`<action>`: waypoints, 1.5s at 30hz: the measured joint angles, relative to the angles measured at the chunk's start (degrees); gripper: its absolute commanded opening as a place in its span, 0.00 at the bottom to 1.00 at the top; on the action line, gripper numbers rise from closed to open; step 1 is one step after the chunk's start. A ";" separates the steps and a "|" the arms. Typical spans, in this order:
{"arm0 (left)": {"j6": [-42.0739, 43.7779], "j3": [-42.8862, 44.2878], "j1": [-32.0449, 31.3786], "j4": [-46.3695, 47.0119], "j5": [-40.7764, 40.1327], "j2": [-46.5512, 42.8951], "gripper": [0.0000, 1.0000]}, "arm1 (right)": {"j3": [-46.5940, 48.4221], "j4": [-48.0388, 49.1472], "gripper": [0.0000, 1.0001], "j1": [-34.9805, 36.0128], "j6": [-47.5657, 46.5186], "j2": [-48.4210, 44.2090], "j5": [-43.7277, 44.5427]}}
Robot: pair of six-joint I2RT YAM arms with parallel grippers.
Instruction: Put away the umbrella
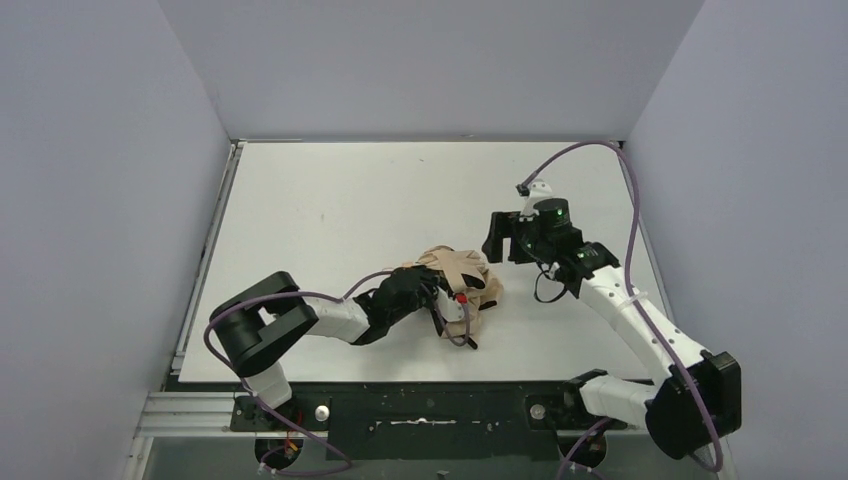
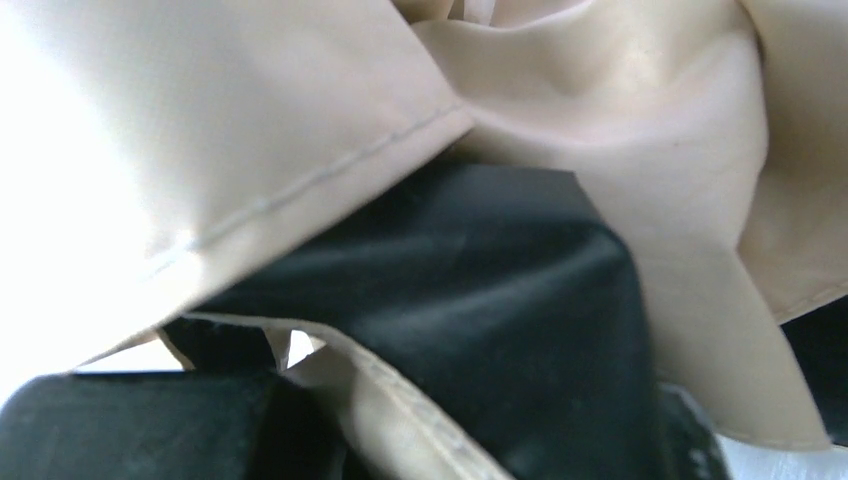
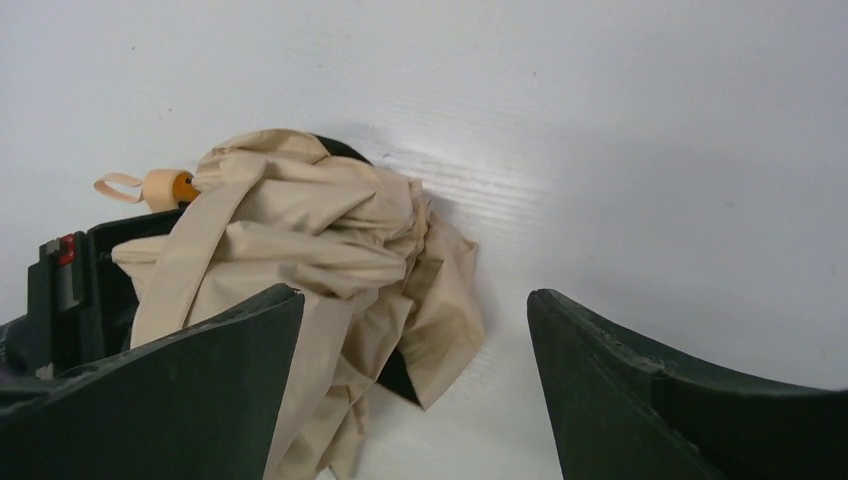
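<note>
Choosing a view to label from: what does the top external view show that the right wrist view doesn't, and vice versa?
Top only: the whole right arm, the right gripper apart from the umbrella. Right wrist only: the tan loop at the umbrella's end, its fingers spread wide. Both: the umbrella on the white table, the left gripper against it.

the umbrella (image 1: 462, 275) lies bunched on the table (image 1: 330, 200) near its middle, a little toward the near edge, between the two arms. the left gripper (image 1: 450, 300) reaches in from the left and sits against the bundle's near-left side, with folds of fabric draped over and around it. the umbrella's handle end (image 3: 165, 186) sticks out toward the left, just behind that gripper. the right gripper (image 1: 503, 238) hangs just to the right of and behind the umbrella, apart from it, with only bare table between its jaws.
</note>
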 measured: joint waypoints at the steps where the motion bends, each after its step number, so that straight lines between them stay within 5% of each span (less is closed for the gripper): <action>1: 0.57 -0.11 -0.20 0.46 -0.15 0.17 0.00 | 0.52 0.96 0.87 -2.25 -2.23 1.42 -2.56; 9: 4.66 -0.15 -2.69 4.52 -2.27 3.21 0.00 | 9.20 6.54 0.83 -10.19 -23.71 15.54 -25.03; 16: 8.72 -0.15 -5.44 7.26 -3.78 5.49 0.00 | 15.67 -4.81 0.81 -9.99 -50.05 25.51 -41.03; 25: 11.37 -0.15 -6.80 8.85 -4.96 6.91 0.00 | 24.13 -24.30 0.79 -8.87 -71.58 36.17 -45.90; 36: 12.09 -0.17 -8.76 9.81 -7.17 8.20 0.01 | 24.04 -28.44 0.72 -5.09 -75.67 41.64 -43.08; 41: 11.72 -0.26 -9.53 9.79 -9.14 8.31 0.42 | 24.00 -27.63 0.48 -4.02 -75.06 43.50 -40.70; 45: 10.23 -1.09 -10.34 10.45 -11.56 8.22 0.62 | 23.04 -25.24 0.34 -3.74 -73.57 43.80 -39.01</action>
